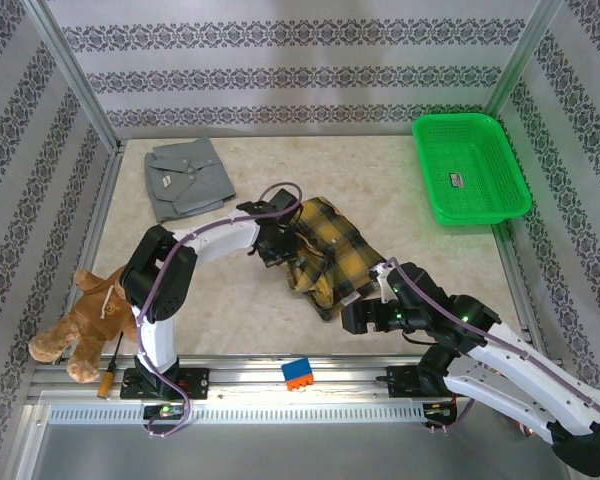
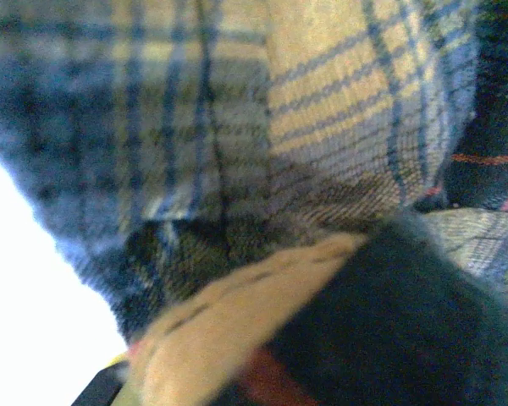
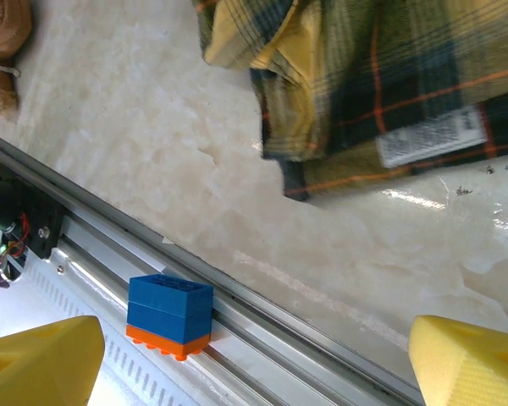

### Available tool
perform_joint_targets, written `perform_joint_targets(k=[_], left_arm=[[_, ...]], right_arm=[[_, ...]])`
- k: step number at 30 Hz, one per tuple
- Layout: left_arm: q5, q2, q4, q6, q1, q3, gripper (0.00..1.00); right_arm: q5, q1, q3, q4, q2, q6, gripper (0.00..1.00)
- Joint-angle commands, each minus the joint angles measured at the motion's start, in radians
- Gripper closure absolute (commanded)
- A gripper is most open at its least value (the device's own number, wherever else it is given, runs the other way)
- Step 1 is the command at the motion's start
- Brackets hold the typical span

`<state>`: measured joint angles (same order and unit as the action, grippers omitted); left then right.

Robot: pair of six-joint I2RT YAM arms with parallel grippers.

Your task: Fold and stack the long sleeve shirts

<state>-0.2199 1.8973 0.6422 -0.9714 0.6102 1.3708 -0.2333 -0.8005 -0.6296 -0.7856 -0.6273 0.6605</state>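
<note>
The yellow-and-black plaid shirt (image 1: 332,252) lies bunched in the middle of the table. My left gripper (image 1: 277,243) is at its left edge, shut on the plaid shirt; in the left wrist view the plaid cloth (image 2: 237,144) presses right up to the camera and hides the fingers. The grey shirt (image 1: 188,178) lies folded at the back left, apart from both arms. My right gripper (image 1: 356,316) hovers open just off the plaid shirt's near corner (image 3: 372,101), its yellow fingertips (image 3: 42,364) wide apart with nothing between them.
A green basket (image 1: 470,170) stands at the back right. A brown plush toy (image 1: 80,320) lies at the near left edge. A blue-and-orange block (image 3: 169,315) sits on the metal rail (image 1: 310,392) along the table's front.
</note>
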Motion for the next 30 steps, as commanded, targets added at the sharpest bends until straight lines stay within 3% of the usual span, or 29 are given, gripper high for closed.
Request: perform_joint_targets(k=[1, 17, 24, 30], left_arm=[[0.112, -0.074, 0.191, 0.205, -0.032, 0.101, 1.0], [0.134, 0.0, 0.533, 0.733, -0.182, 0.618, 1.0], [0.112, 0.054, 0.581, 0.826, -0.301, 0.791, 1.0], [0.02, 0.133, 0.6, 0.832, -0.408, 0.991, 1.0]], right_arm=[[0.033, 0.003, -0.007, -0.011, 0.002, 0.001, 0.03], [0.025, 0.023, -0.182, 0.007, -0.275, -0.096, 0.02], [0.017, 0.034, -0.237, 0.011, -0.364, -0.123, 0.02], [0.006, 0.043, -0.27, 0.016, -0.425, -0.132, 0.02]])
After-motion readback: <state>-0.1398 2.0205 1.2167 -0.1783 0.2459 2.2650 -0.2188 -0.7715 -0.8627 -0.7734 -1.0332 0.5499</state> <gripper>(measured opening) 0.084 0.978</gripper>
